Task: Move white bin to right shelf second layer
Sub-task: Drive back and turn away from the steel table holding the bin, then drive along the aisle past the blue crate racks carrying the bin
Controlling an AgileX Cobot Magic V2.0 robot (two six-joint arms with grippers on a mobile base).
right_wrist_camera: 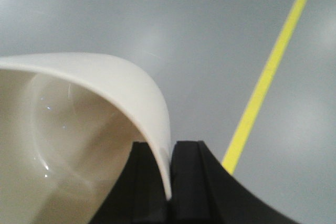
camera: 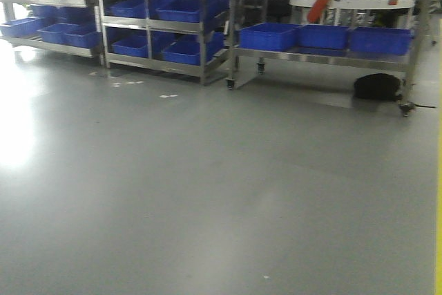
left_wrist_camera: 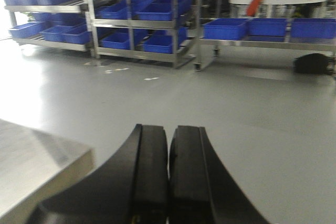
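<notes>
Above the floor [right_wrist_camera: 210,35], right jaws pinch the white bin [right_wrist_camera: 105,85], while left jaws sit pressed together.

Got the white bin [right_wrist_camera: 79,129] filling the lower left: cream-white, glossy, smooth inside, rounded rim arching over. Held up above grey floor [right_wrist_camera: 210,35], rim wall pinched tight in the right end effector [right_wrist_camera: 169,153].

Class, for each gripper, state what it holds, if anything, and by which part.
The right gripper is shut on the white bin, pinching the wall at its rim. The left gripper is shut and holds nothing.
</notes>
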